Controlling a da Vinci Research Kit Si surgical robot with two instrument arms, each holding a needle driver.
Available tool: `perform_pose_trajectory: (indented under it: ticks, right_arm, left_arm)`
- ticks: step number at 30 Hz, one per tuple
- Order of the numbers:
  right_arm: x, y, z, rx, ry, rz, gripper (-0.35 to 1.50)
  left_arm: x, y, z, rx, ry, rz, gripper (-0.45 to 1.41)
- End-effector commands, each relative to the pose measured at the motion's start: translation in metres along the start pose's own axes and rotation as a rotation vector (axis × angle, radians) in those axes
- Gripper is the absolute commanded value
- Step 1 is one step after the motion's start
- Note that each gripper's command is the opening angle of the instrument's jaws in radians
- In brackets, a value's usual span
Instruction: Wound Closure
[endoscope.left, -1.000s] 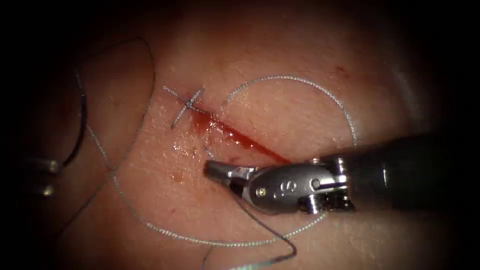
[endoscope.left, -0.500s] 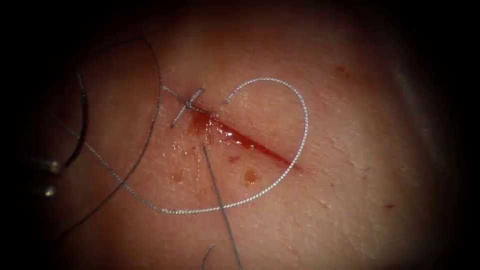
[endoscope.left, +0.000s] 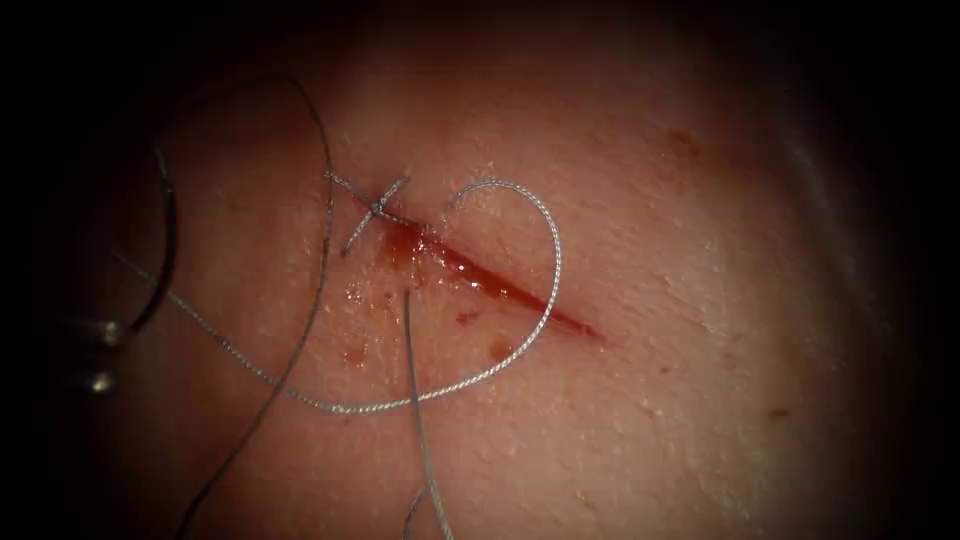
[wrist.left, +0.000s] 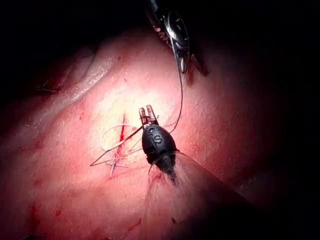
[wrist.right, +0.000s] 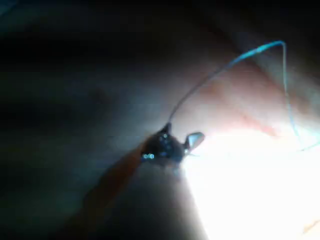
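Left of cut (endoscope.left: 480, 280), needle (endoscope.left: 165, 250) dim, left tool (wrist.left: 147, 115) jaws parted, right tool (wrist.left: 182, 65) clenching thread (endoscope.left: 555, 260)

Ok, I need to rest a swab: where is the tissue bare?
Bare tissue right of the cut. Crowded left: knot, thread loop, needle on the tissue by the empty, open left tool. Right tool holds thread.

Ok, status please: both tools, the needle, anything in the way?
Left tool open, holds nothing. Right tool shut on thread. Needle left of the cut, whether in tissue unclear. Thread loop crosses the cut.
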Motion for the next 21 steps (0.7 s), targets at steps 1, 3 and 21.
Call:
perform_pose_trajectory:
  ticks: [1,3,21]
  right_arm:
    - [-0.0013,0.0006,0.0002,-0.009,-0.006,0.013,1.36]
    - [-0.0023,0.0021,-0.0001,-0.013,-0.015,0.023,1.38]
    - [-0.0109,0.0177,0.0115,-0.282,-0.030,0.067,1.21]
  left_arm:
    - [-0.0006,0.0002,0.0006,-0.002,0.001,-0.002,-0.45]
    - [-0.0007,0.0002,0.0005,-0.003,0.001,-0.002,-0.45]
    - [-0.0009,0.0000,0.0003,-0.007,0.002,0.000,-0.45]
